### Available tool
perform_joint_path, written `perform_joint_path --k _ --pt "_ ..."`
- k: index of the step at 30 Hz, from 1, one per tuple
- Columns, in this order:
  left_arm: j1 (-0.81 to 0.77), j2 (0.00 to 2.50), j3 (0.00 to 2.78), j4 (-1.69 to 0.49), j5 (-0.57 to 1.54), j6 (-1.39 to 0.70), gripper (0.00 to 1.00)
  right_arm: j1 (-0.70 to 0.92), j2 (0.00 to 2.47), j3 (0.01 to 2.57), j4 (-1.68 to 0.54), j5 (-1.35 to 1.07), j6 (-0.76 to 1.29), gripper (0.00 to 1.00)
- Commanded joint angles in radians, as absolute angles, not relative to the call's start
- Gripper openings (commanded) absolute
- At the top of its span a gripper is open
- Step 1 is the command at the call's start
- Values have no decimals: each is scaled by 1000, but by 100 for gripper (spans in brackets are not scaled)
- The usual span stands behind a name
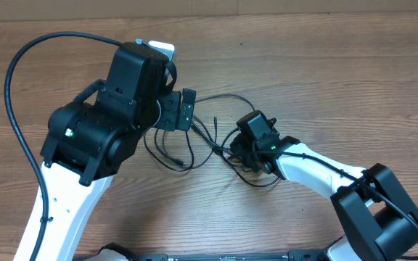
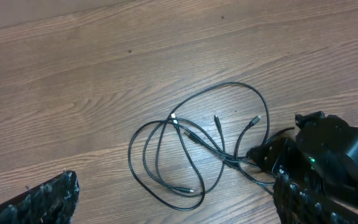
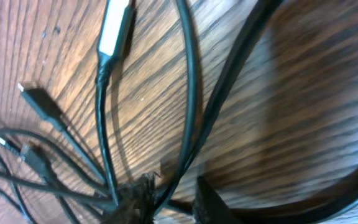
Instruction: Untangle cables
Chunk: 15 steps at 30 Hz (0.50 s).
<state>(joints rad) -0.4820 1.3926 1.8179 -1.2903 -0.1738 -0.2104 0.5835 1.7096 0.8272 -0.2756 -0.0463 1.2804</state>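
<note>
The cables (image 1: 194, 156) are thin black cords lying in tangled loops on the wooden table between the two arms. My right gripper (image 1: 242, 152) is down at the right end of the tangle. In the right wrist view its fingertips (image 3: 135, 202) are closing on cables (image 3: 188, 93) that cross between them, and a silver plug (image 3: 114, 28) lies ahead. My left gripper (image 2: 176, 199) hangs open above the loops (image 2: 166, 155), its fingers (image 2: 48, 199) far apart and touching nothing. A small plug end (image 2: 191, 191) lies inside the loops.
The thick black arm cable (image 1: 20, 109) arcs over the table's left side. The left arm's bulky body (image 1: 115, 109) hides part of the tangle from overhead. Bare wood table (image 2: 104, 62) lies beyond the cords.
</note>
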Motion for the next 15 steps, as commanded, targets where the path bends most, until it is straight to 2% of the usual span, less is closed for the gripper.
perform_joint_path --k 1,4,12,15 --pt "-476 1395 1823 -1290 -191 -217 100 588 1718 820 -278 0 1274 14" --pt "-476 1395 1823 -1290 -191 -217 100 588 1718 820 -279 -1 1274 4" --pt "-476 1395 1823 -1290 -191 -217 100 588 1718 820 -245 -38 1274 4" --pt "-476 1395 1823 -1290 -190 -217 99 586 1714 823 -174 -118 1208 4"
